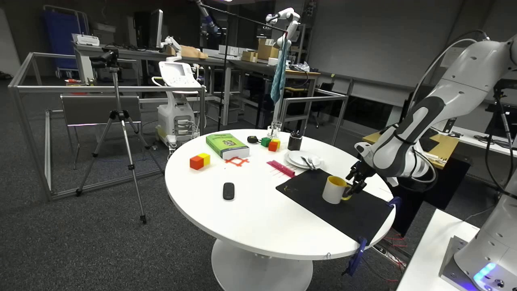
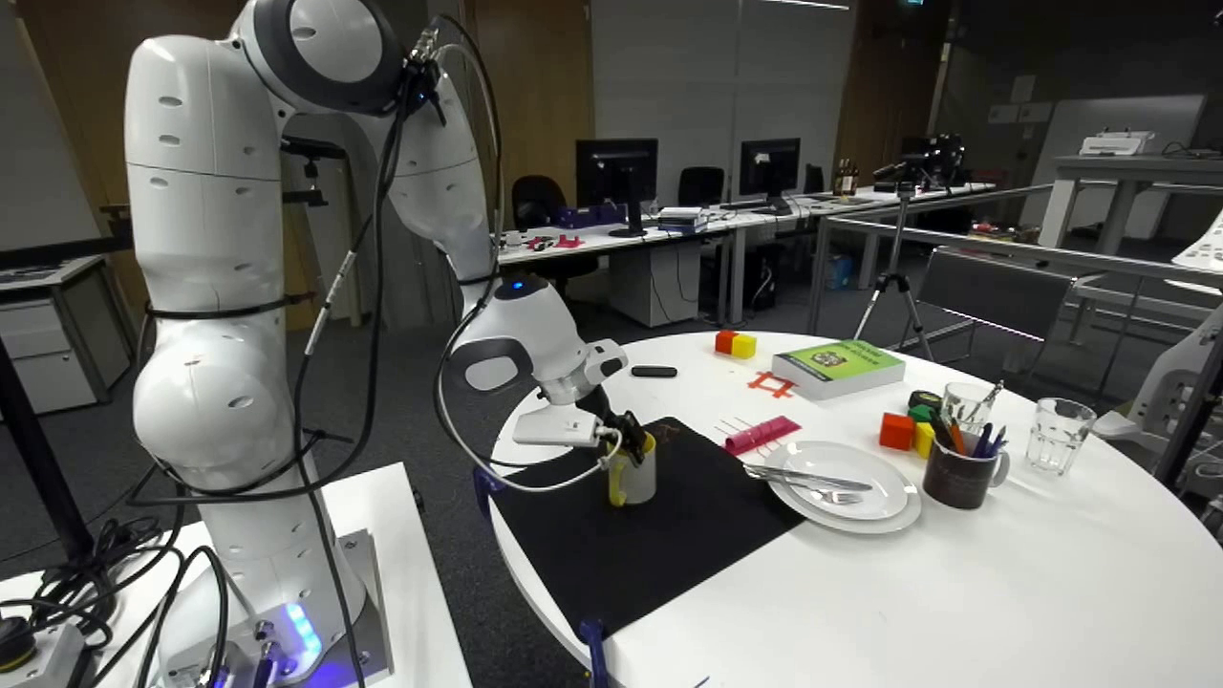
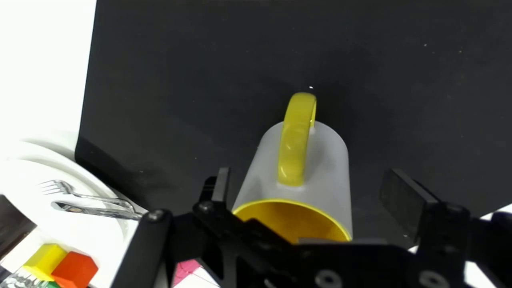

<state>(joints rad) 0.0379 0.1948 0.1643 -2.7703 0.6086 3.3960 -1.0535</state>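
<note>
– How do we find the gripper (image 3: 308,182)?
– Spread wide; we see the mug (image 3: 302,172) between its fingers (image 3: 404,202), upright on the mat (image 3: 180,80).
– And beyond?
– Plates (image 2: 850,461) at the mat's edge; we see cutlery (image 3: 92,210) on them.

Cutlery (image 2: 812,477) on white plates (image 2: 850,462)

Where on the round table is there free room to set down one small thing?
Free: the white tabletop between the black device and the mat; in an exterior view, the foreground patch bordered by the mat, plates and pen mug. Crowded: around those plates, blocks and glasses, and at the yellow-handled mug on the mat, flanked by the open pincer.
</note>
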